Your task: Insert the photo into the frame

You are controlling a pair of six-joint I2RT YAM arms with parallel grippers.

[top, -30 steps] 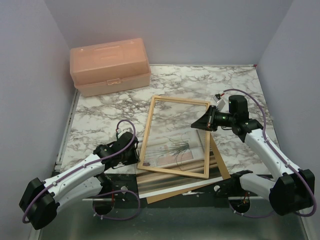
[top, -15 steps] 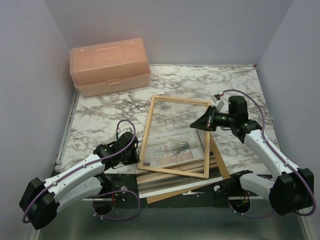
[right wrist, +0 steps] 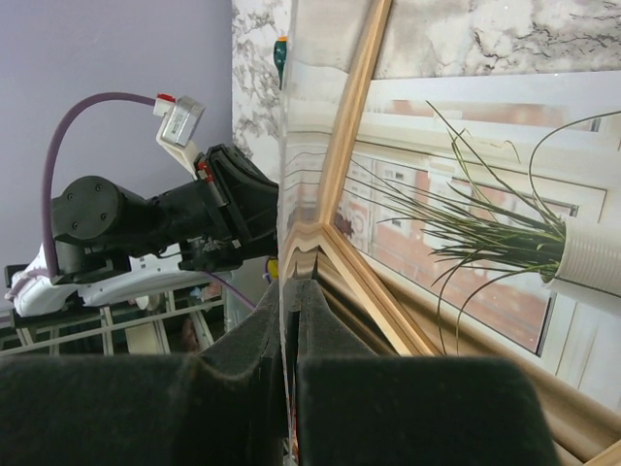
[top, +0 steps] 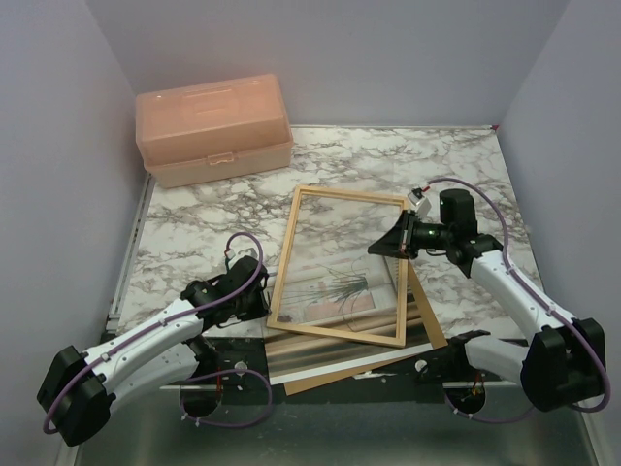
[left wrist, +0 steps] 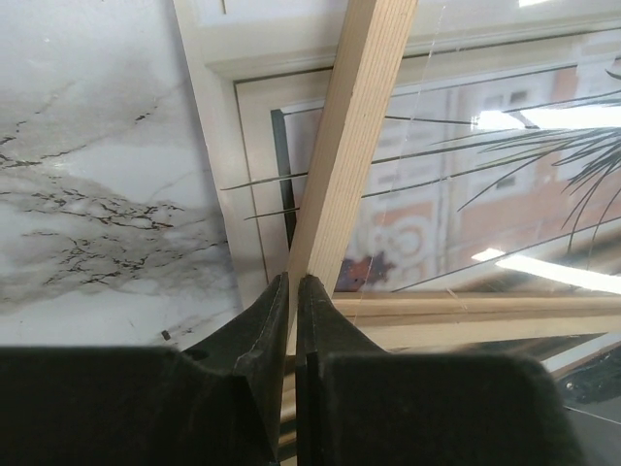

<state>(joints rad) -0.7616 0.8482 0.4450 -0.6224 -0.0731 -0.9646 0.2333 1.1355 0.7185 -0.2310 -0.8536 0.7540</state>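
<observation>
The frame (top: 288,254) of thin light-wood bars lies in the middle of the table. The photo (top: 340,287) of the spiky plant lies face up under it and shows through the opening. My left gripper (top: 264,303) is shut on the frame's near-left corner; in the left wrist view the jaws (left wrist: 293,286) pinch the wood bar (left wrist: 354,146). My right gripper (top: 383,245) is shut on the edge of the clear glass sheet (top: 383,283) and holds it tilted over the frame's right side. In the right wrist view the glass stands edge-on between the fingers (right wrist: 289,291), with the photo (right wrist: 485,233) to the right.
A peach toolbox (top: 213,126) stands at the back left. The brown backing board (top: 427,328) sticks out under the frame's near-right corner. The table's near edge runs just below the frame. Walls close in on the left, back and right.
My right gripper has moved a little to the left and down with the glass edge. The left gripper and the frame have not visibly moved.
</observation>
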